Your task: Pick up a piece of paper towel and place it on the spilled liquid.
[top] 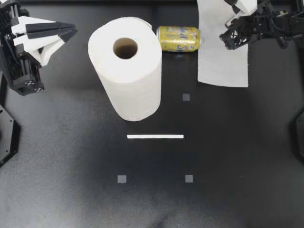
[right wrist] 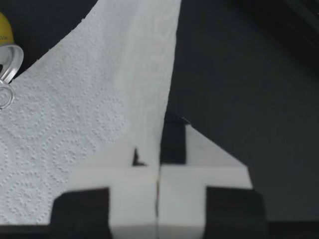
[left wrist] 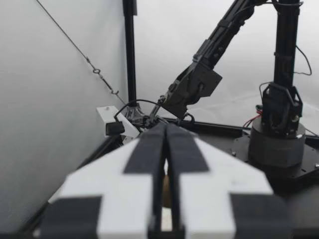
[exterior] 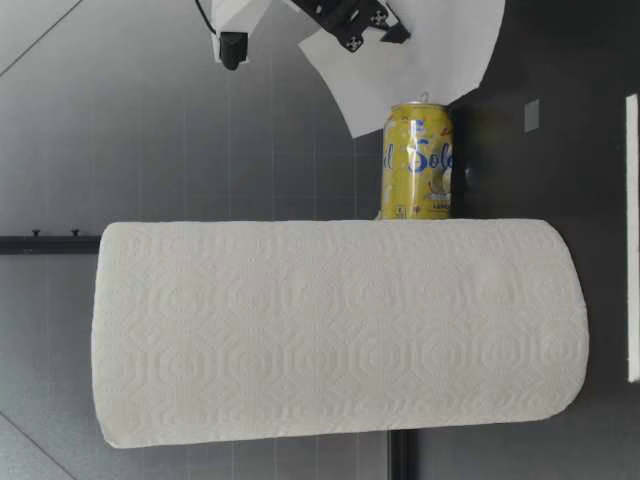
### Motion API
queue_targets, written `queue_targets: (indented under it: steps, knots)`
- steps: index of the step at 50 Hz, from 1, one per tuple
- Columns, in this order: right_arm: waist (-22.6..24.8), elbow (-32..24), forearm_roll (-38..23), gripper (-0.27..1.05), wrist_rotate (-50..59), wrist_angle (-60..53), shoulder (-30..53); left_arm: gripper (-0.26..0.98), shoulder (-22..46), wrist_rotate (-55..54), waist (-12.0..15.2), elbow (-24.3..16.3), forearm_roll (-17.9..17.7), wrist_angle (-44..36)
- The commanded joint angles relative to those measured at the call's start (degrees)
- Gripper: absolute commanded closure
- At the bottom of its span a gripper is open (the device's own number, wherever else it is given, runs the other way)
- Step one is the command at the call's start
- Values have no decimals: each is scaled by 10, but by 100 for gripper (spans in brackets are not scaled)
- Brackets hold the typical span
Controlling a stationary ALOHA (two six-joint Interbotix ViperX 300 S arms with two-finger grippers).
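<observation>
Towel sheet (top: 222, 61) in right end effector (top: 237, 9)

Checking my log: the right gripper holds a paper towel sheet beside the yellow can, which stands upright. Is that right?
Not quite: the yellow can lies on its side, as the top view shows. The right gripper does hold the paper towel sheet beside it.

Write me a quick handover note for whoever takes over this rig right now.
Left gripper: shut, empty, at the left edge of the table. Right gripper: shut on a paper towel sheet lying on the table beside the tipped yellow can. Paper towel roll stands upright next to the can. Done: sheet picked up. Left: lay it on the spill; I cannot make out the liquid on the dark table.
</observation>
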Motion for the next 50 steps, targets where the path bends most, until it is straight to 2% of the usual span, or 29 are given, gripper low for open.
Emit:
queue_targets:
  steps: [1, 8, 12, 16, 21, 26, 36, 50]
  knots:
    - [-4, -11, 4, 91, 2, 2, -5, 65, -1, 0, -2, -7, 0, -4]
    - [-4, -11, 11, 82, 2, 4, -2, 65, -1, 0, -2, -8, 1, -4]
    - [-4, -12, 13, 72, 2, 4, -1, 65, -1, 1, -2, -8, 1, -4]
    - [-4, -14, 15, 57, 3, 4, -1, 65, -2, 1, -2, -8, 1, -4]
    - [-4, -23, 20, 28, 4, 15, 1, 65, -1, 2, -2, -11, 1, -5]
    - [-4, -32, 27, 7, 3, 56, 4, 65, -2, 2, -2, -11, 1, -5]
    - [18, -37, 26, 8, -3, 127, 2, 65, -1, 5, -2, -11, 1, -5]
    - [48, -47, 26, 8, -4, 166, -19, 65, -1, 6, -2, -11, 1, -5]
